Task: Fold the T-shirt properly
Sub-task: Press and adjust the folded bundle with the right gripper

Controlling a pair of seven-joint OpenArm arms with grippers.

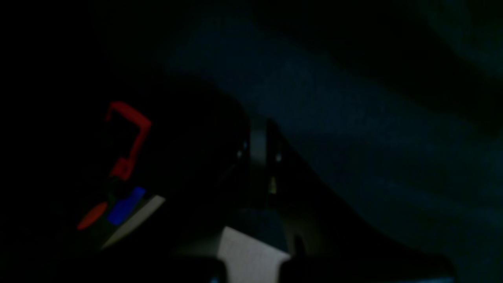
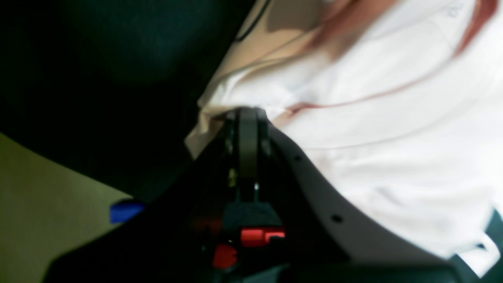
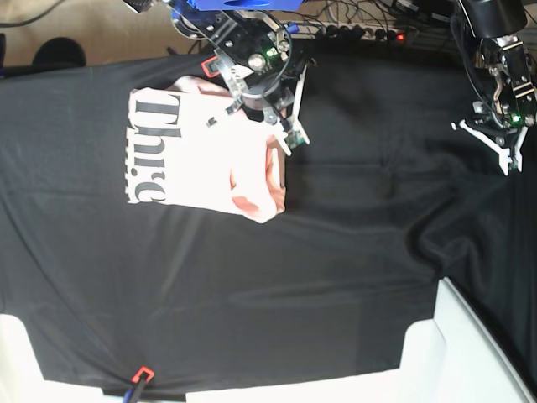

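Note:
The pale pink T-shirt (image 3: 210, 151) lies folded on the black cloth at the upper left of the base view, with its black lettering (image 3: 143, 147) along its left side. My right gripper (image 3: 292, 138) is at the shirt's right edge. In the right wrist view its fingers (image 2: 247, 112) are shut on the edge of the T-shirt (image 2: 373, 118), and the fabric puckers at their tips. My left gripper (image 3: 506, 149) is shut far to the right over bare black cloth, holding nothing. The left wrist view is very dark and shows its closed fingers (image 1: 259, 137).
The black cloth table cover (image 3: 336, 252) is wrinkled toward the right. White surfaces (image 3: 470, 353) stick out at the bottom right and bottom left. A red clamp (image 3: 143, 374) grips the cloth's near edge, and another red clamp (image 1: 129, 137) shows in the left wrist view. Cables and a power strip (image 3: 369, 34) run along the far edge.

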